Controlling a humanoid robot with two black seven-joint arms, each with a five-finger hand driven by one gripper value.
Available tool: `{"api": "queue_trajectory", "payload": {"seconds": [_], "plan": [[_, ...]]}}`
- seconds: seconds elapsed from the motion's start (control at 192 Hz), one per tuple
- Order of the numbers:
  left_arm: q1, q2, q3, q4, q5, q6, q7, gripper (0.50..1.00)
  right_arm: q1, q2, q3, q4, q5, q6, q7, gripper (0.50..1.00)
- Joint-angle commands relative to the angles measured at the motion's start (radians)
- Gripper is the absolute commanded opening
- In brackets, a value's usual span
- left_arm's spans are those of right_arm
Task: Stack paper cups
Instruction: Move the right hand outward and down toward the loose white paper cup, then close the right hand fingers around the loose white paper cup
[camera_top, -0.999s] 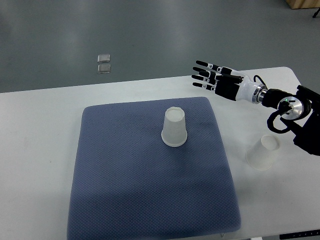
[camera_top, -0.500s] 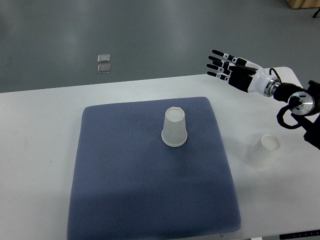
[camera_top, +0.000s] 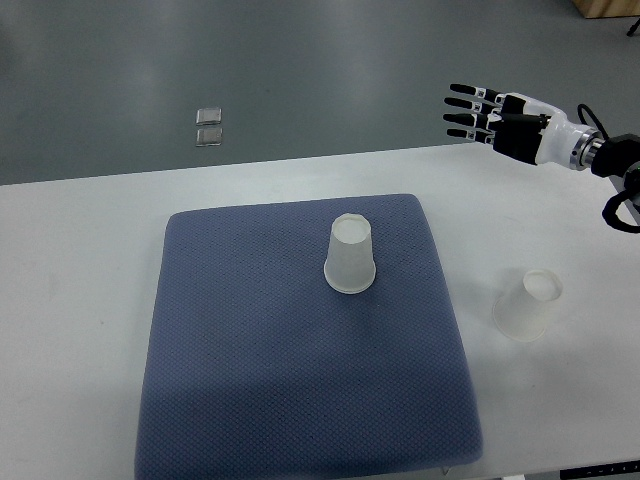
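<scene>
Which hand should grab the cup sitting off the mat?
Right. The right hand is open, on the same side as the off-mat cup; no left arm is in view.

Right arm (camera_top: 615, 165) cut by edge; floor squares (camera_top: 209, 127) perhaps tiles.

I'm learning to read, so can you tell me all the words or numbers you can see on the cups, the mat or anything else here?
There are none to read.
The cup on the mat: plain, no print.
The cup on the table: plain, no print.
The blue mat: no label showing.
The right hand: no readable markings.
</scene>
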Motion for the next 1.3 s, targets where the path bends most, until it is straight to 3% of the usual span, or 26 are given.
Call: {"api": "queue_trajectory", "payload": {"seconds": [0.0,0.193,0.307,0.619,0.921,1.077,1.296], "plan": [[0.000,0.000,0.000,-0.001,0.000,0.000,0.000,1.000,0.009,-0.053,0.010,0.002,-0.095,0.000,0.003,0.924],[0.000,0.000,0.000,0.001,0.000,0.001,0.000,1.000,0.013,-0.157,0.007,0.009,-0.175,0.000,0.021,0.921],[0.000,0.000,0.000,-0.001,0.000,0.000,0.000,1.000,0.030,-0.171,0.005,0.032,-0.388,0.000,0.033,0.921],[0.000,0.000,0.000,-0.001,0.000,0.000,0.000,1.000,-0.010,-0.309,-0.013,0.225,-0.963,0.000,0.253,0.919],[0.000,0.000,0.000,-0.001,0.000,0.000,0.000,1.000,-0.039,-0.496,-0.128,0.503,-1.143,0.000,0.369,0.919],[0.000,0.000,0.000,-0.001,0.000,0.000,0.000,1.000,-0.041,-0.556,-0.228,0.650,-1.151,-0.044,0.395,0.919],[0.000,0.000,0.000,-0.001,0.000,0.000,0.000,1.000,-0.064,-0.560,-0.323,0.713,-1.188,-0.170,0.403,0.919]]}}
